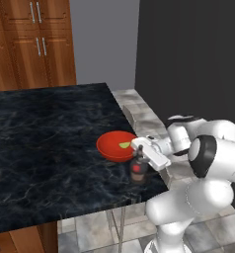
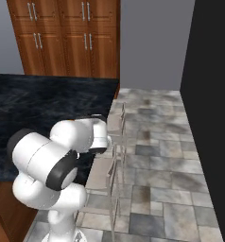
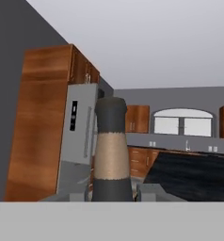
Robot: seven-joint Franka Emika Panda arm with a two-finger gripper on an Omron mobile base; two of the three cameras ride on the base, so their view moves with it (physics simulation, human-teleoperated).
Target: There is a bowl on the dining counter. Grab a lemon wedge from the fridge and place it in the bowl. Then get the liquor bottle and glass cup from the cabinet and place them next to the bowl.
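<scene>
On the black worktop [image 1: 50, 138], near its right edge, sits the red bowl [image 1: 114, 147] with the lemon wedge [image 1: 124, 145] already inside; at its four o'clock stands the bottle [image 1: 138, 169], neck gripped by the fingers [image 1: 139, 154] to stay upright beside it; the cup isn't there yet.

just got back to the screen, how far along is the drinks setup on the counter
Done: the lemon wedge lies in the red bowl on the dining counter. In hand: the fingers are shut on the liquor bottle, upright right beside the bowl near the counter's edge; whether it rests on the counter yet is unclear. The hand view shows its neck up close. Left: releasing it, then fetching the glass cup.
</scene>
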